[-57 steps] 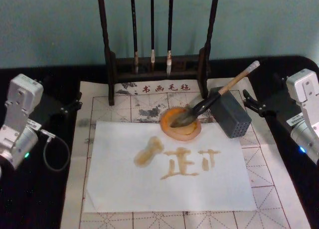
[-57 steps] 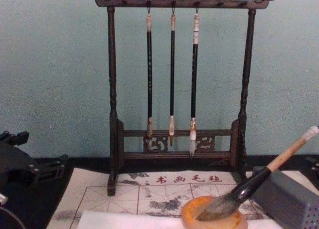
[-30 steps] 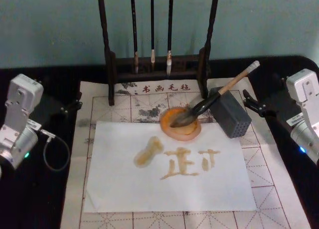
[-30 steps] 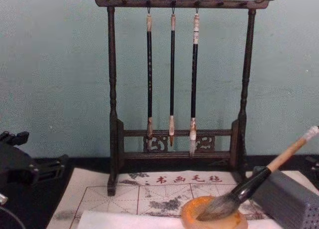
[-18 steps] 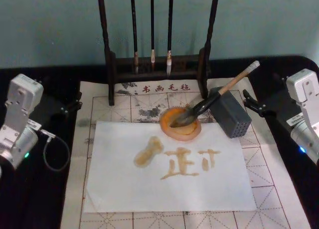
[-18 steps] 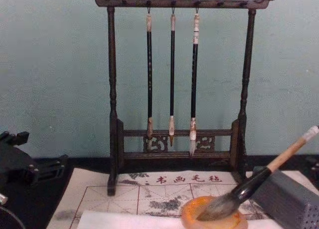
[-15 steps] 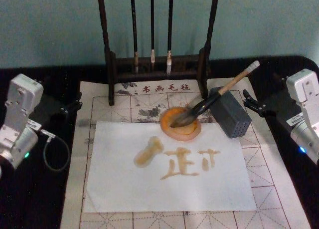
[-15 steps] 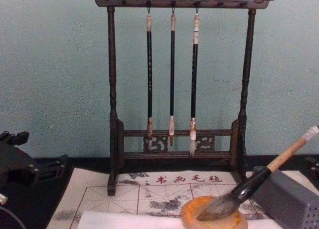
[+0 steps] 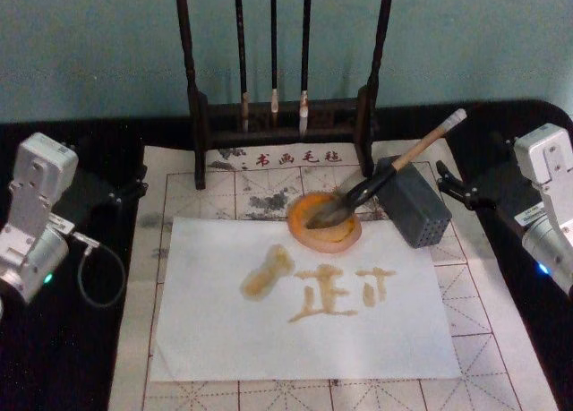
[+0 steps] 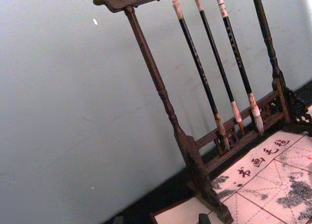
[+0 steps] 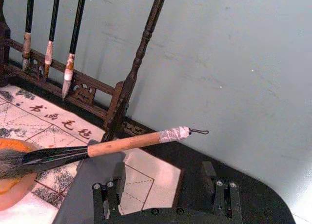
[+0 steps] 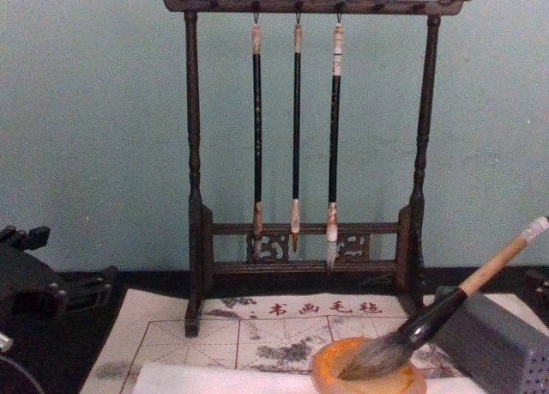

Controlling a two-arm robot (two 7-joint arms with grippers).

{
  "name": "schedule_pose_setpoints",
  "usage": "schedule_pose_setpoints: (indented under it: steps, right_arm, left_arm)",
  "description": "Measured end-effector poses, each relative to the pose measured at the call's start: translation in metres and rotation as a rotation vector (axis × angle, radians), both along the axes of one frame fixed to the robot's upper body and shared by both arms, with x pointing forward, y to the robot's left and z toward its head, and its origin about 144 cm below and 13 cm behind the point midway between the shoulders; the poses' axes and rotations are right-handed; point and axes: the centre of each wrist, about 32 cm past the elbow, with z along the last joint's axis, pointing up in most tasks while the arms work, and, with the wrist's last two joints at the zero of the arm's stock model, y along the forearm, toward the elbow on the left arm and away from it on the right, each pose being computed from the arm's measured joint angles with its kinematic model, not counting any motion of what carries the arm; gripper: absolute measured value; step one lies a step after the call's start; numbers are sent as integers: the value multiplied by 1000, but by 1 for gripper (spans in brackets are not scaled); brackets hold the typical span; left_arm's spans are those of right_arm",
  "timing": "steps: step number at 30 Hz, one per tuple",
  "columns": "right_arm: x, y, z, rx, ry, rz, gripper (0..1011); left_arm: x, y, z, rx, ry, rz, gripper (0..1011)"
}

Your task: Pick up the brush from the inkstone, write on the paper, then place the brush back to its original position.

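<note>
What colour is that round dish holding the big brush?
The dish is orange-amber; head view shows it best.

The chest view's bottom edge crops the inkstone (image 12: 328,365) and most of the paper (image 12: 214,382) beside it

- brush (image 9: 395,164): grey-brown bristles, black ferrule, tan handle, white end
- inkstone (image 9: 306,237): orange-amber rim, pale centre
- paper (image 9: 224,339): white, amber-brown strokes
- mat (image 9: 501,330): beige, red grid lines, red characters, grey ink stains
- block (image 9: 414,209): grey, dotted end face
- rack (image 9: 192,89): dark brown
- counter (image 9: 72,357): black
- wall (image 9: 89,44): teal
</note>
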Motion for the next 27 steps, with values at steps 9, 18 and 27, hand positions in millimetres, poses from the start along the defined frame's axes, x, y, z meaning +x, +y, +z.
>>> schedule_pose_setpoints:
  steps: [9, 18, 27]
  right_arm:
    - [0, 0, 0, 0, 0, 0, 1000]
    - [0, 0, 0, 0, 0, 0, 1000]
    - [-3, -3, 6, 87, 33, 8, 1000]
  left_arm:
    - [0, 0, 0, 0, 0, 0, 1001]
    - [0, 0, 0, 0, 0, 0, 1001]
    - [0, 0, 0, 0, 0, 0, 1001]
